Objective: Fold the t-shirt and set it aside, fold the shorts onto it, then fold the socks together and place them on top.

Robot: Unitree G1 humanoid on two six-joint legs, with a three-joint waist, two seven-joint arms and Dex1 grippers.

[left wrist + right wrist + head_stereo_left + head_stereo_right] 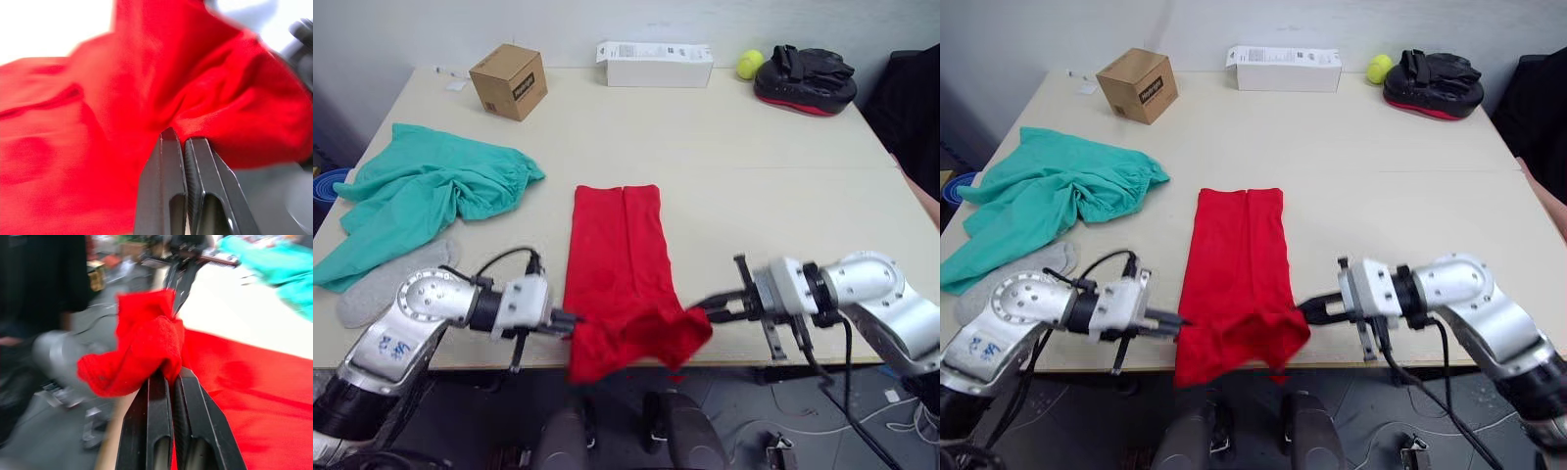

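Observation:
The red t-shirt (pixel 617 255) lies folded into a long strip down the middle of the table, its near end bunched and hanging over the front edge. My left gripper (pixel 570 322) is shut on that end's left corner, and my right gripper (pixel 702 311) is shut on its right corner (pixel 142 352). The teal shorts (pixel 421 196) lie crumpled at the table's left. A grey sock (pixel 382 284) lies just below them, near my left arm.
A cardboard box (pixel 509 80), a white carton (pixel 654 64), a yellow ball (pixel 749 64) and a black-and-red pad (pixel 805 80) line the far edge. The table's front edge (pixel 803 364) runs just under both grippers.

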